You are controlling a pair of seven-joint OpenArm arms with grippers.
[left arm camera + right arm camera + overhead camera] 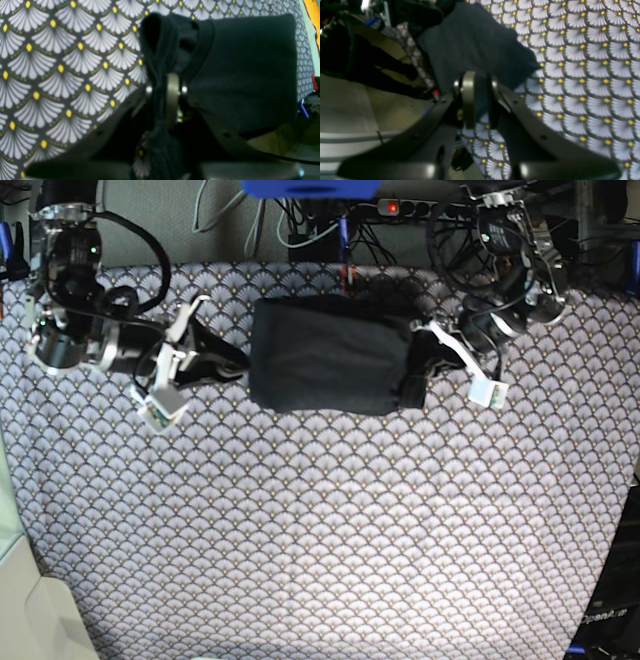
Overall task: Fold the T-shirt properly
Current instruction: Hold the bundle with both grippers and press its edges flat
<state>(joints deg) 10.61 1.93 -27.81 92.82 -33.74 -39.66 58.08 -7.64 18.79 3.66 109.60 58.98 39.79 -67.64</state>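
Observation:
The T-shirt (330, 355) lies as a compact dark rectangle near the far edge of the patterned tablecloth (320, 530). My left gripper (412, 380) is at its right end, and in the left wrist view my left gripper (166, 87) is shut on a bunched fold of the T-shirt (245, 70). My right gripper (243, 367) is at its left end. In the right wrist view my right gripper (477, 92) is partly shut above the T-shirt (470, 42), holding nothing. Both grippers are raised well above the cloth.
A power strip (390, 207) with a red light and tangled cables lie beyond the table's far edge, beside a blue object (310, 188). The table's left edge (12, 510) drops to a pale floor. An orange item (312, 10) shows in the left wrist view.

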